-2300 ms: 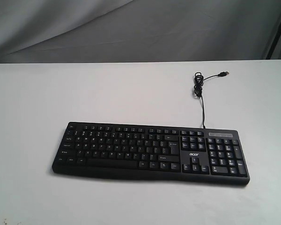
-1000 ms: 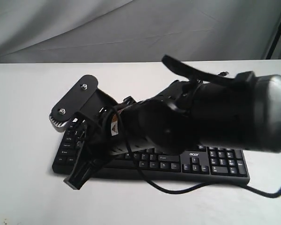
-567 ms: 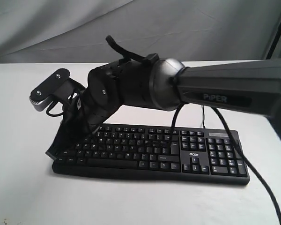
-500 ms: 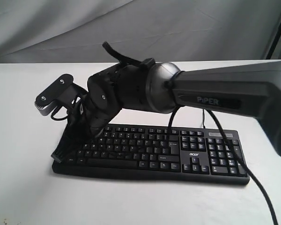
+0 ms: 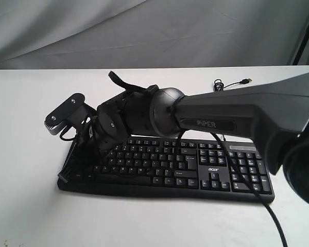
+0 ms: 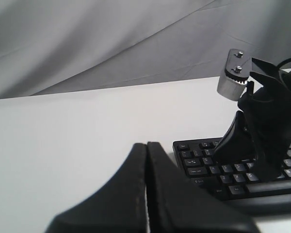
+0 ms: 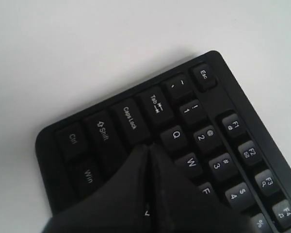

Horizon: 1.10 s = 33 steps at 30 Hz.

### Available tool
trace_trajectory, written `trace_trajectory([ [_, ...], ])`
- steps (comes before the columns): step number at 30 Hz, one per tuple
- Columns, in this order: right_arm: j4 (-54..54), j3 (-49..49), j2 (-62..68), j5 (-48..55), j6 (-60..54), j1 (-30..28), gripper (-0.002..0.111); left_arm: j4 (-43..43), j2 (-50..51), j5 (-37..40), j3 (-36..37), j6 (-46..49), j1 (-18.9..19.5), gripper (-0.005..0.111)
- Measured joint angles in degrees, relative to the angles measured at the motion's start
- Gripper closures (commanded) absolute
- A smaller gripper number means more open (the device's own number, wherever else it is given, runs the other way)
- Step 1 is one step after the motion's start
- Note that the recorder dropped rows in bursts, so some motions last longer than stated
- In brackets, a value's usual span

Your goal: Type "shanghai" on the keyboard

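Right gripper [image 5: 68, 172] has swung across and dropped to the left end of the keyboard [image 5: 216, 172]; fingers pressed together, tip by Caps Lock [image 7: 130, 118]; "s" looks next, contact unclear; keyboard lies near-centre on the table [image 5: 31, 206]; left gripper [image 6: 146, 145] pressed together, off left; cable [image 5: 224, 85] far right; nothing blocks the way.

We note the right arm [image 5: 232, 116] reaching across the table [image 5: 31, 206] from the right, its claw [image 5: 68, 170] down over the left end of the keyboard [image 5: 195, 170]. From here we can tell the jaws stand shut. The cable [image 5: 227, 84] lies looped behind the arm.
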Motion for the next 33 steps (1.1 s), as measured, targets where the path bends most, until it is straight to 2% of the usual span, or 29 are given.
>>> trace_trajectory([
  [33, -1.59, -0.26, 2.18, -0.02, -1.49, -1.33, 0.108, 0.00, 0.00, 0.00, 0.00, 0.00, 0.00, 0.107],
])
